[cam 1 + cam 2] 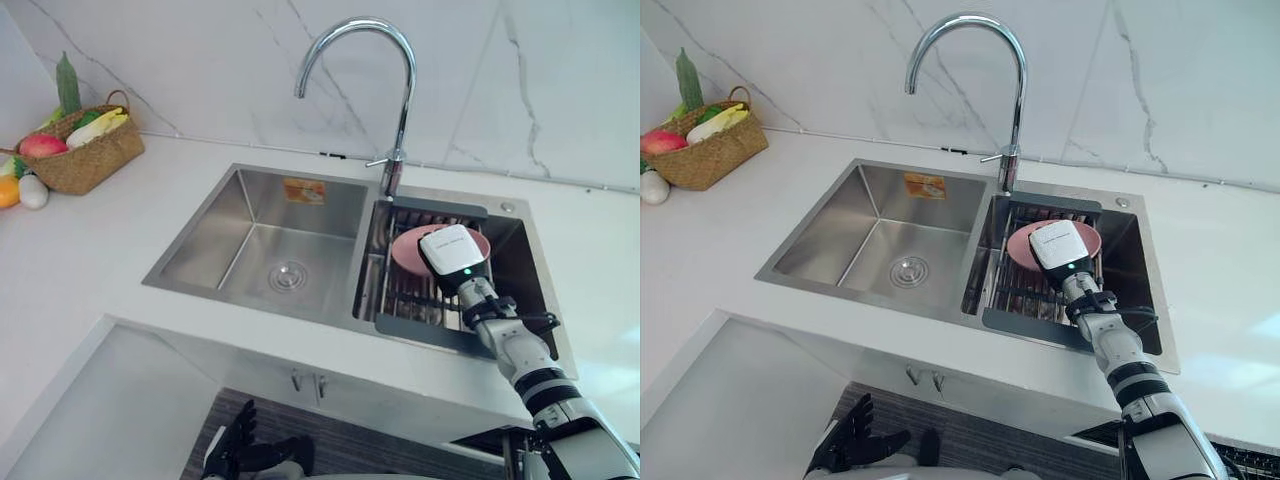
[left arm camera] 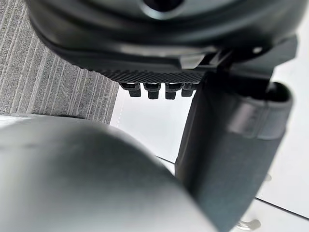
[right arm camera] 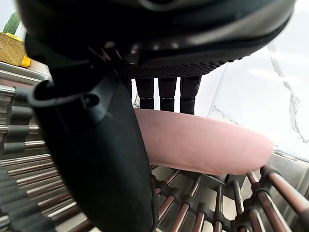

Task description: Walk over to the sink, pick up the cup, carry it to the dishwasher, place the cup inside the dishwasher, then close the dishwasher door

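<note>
Right hand (image 1: 452, 256) down in right basin of sink (image 1: 222, 215), over pink cup (image 3: 207, 145). My wrist feed: fingers (image 3: 166, 94) reach down behind cup rim, thumb (image 3: 96, 159) on near side, rim between them. Cannot tell if pinch is closed. Cup lies on dish rack (image 1: 400, 297), just below faucet (image 1: 404, 100). Left hand (image 1: 236, 446) low beside cabinet front, fingers loose and spread, holding nothing. Woven basket (image 1: 88, 158) of produce on counter (image 1: 80, 260), far left, well apart from sink.
</note>
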Tool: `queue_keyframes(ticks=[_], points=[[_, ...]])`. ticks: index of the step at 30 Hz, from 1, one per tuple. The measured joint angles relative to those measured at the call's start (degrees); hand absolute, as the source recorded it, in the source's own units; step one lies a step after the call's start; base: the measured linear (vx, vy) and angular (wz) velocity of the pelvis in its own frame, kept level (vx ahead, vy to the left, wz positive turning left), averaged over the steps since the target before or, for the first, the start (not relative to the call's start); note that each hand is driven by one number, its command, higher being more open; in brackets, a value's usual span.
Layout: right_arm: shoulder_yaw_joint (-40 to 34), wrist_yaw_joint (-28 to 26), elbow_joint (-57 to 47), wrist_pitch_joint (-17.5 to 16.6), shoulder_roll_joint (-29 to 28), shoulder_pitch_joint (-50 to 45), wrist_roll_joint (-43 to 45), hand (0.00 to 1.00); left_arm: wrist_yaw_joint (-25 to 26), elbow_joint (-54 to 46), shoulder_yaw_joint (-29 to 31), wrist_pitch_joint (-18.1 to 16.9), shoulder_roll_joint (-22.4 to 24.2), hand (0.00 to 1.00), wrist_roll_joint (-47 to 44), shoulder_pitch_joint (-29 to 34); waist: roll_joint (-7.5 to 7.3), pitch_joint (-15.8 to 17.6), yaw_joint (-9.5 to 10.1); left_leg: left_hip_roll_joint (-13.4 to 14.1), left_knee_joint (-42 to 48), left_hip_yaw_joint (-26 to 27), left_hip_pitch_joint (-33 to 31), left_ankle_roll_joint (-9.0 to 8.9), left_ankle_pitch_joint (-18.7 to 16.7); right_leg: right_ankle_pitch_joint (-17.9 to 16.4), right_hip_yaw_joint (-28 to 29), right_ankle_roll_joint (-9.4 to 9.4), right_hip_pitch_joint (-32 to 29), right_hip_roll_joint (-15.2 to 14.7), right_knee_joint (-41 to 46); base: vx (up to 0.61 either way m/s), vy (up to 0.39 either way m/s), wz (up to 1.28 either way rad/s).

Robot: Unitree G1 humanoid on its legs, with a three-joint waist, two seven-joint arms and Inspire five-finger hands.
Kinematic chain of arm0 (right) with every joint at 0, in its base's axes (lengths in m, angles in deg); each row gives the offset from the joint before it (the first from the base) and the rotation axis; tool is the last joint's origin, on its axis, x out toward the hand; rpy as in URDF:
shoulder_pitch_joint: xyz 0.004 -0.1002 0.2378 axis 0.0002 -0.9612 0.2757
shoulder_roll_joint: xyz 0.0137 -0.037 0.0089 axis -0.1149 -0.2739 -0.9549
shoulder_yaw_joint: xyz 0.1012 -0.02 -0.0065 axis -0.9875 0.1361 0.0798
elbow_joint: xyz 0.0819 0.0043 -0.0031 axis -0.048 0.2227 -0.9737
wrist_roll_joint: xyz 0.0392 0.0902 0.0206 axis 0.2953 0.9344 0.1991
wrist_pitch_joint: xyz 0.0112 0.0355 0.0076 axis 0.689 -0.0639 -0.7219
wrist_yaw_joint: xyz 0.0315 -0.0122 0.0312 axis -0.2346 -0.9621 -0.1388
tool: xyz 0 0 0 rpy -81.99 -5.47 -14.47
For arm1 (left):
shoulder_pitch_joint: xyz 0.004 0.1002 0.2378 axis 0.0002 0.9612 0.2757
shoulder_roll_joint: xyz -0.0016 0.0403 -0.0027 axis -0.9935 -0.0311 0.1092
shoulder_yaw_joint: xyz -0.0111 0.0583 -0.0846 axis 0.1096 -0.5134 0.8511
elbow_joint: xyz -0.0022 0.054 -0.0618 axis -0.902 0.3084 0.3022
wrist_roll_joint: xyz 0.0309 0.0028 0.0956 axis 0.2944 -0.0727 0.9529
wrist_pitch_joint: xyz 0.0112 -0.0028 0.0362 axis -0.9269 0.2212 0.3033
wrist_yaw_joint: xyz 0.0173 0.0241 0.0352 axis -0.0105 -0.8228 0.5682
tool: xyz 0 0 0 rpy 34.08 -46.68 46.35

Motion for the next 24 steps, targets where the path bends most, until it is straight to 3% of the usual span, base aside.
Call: queue_keyframes(ticks=[8, 12, 24], points=[[-0.71, 4.03, -0.72, -1.49, 0.04, 0.0, 0.7, 0.0, 0.63, -0.03, 0.01, -0.01, -0.32, 1.0, 0.05, 0.21, -0.15, 0.08, -0.45, 0.16, 0.01, 0.12, -0.12, 0.03, -0.08, 0.1, 0.2, 0.06, -0.12, 0.09, -0.25, 0.0, 0.0, 0.0], [-1.95, 6.71, -2.16, -2.31, 0.1, 0.29, 6.09, 0.0, 1.24, -0.05, 0.07, -0.03, -0.31, 1.0, 0.08, 0.36, -0.1, 0.05, -0.48, 0.15, 0.02, 0.26, -0.12, 0.05, -0.24, 0.19, 0.54, -0.08, -0.19, 0.08, -0.28, 0.0, 0.0, 0.0], [-4.87, 6.56, -5.99, -5.48, 0.48, -0.04, 15.71, 0.0, 1.33, -0.04, 0.64, -0.04, 0.15, 1.0, 0.14, 1.88, 0.26, 0.19, -1.96, 0.0, 0.07, 1.61, -0.13, 0.47, -0.75, 0.36, 1.83, -0.3, -0.8, 0.07, -0.08, 0.0, -0.003, -0.06]])
